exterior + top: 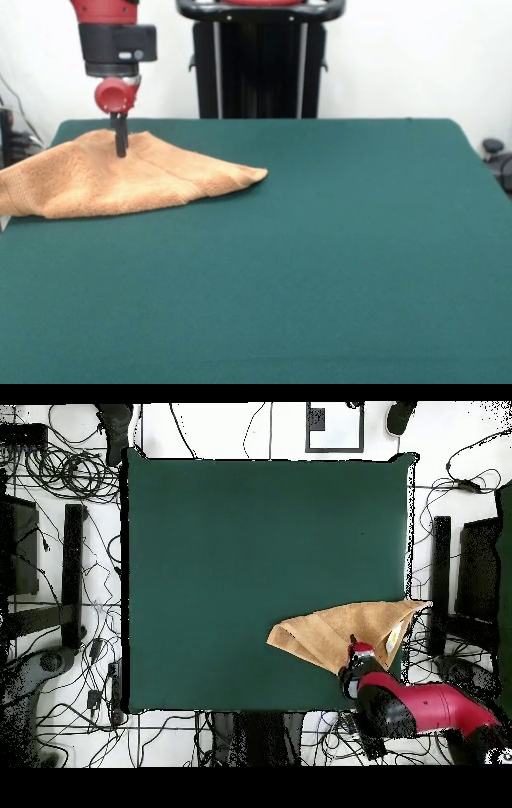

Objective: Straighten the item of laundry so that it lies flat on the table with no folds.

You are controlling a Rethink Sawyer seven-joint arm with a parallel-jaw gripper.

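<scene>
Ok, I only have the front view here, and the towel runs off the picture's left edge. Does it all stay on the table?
Observer: No. Seen from overhead, one corner of the towel pokes past the table edge.
Operator: What outline does it make?
Observer: Roughly a triangle, so it is folded over, not flat.
Operator: Where does the arm come in?
Observer: The arm crosses the table's base-side edge close to a table corner, and its end sits over the towel's border.

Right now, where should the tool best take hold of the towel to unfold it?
Probably the pointed corner of the towel, from above: it lies on bare table toward the middle, at the end of a folded-over flap. The tool is now at the opposite, raised part.
</scene>
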